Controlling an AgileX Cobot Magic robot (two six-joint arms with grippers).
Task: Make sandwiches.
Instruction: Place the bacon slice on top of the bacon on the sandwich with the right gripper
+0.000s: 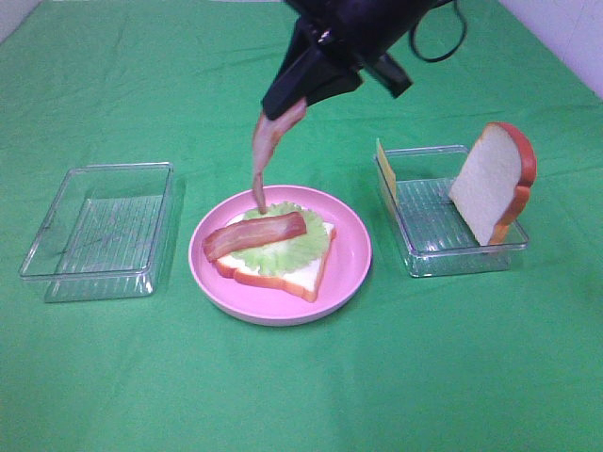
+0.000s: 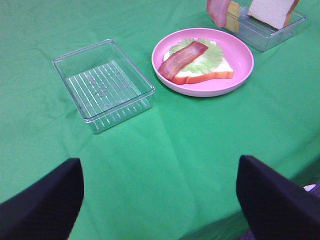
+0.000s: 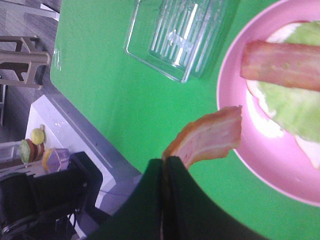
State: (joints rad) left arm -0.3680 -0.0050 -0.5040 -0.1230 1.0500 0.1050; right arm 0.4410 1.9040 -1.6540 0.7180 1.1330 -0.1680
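Note:
On the pink plate (image 1: 349, 259) lies a bread slice (image 1: 301, 278) topped with ruffled lettuce (image 1: 273, 252) and one bacon strip (image 1: 254, 235). A second bacon strip (image 1: 268, 151) dangles over the plate's far edge, pinched in my right gripper (image 1: 287, 104), which is shut on its upper end; in the right wrist view this strip (image 3: 210, 137) curls out from the closed fingers (image 3: 150, 200). Another bread slice (image 1: 492, 181) leans upright in the right-hand tray (image 1: 443, 250), with a yellow cheese square (image 1: 384, 168) at the tray's far-left end. My left gripper (image 2: 160, 200) stands open, raised and well short of the plate (image 2: 240, 62).
An empty clear ribbed tray (image 1: 99, 231) sits left of the plate on the green cloth. The right arm's black body (image 1: 358, 33) hangs above the table's far middle. The table's near edge shows in the left wrist view.

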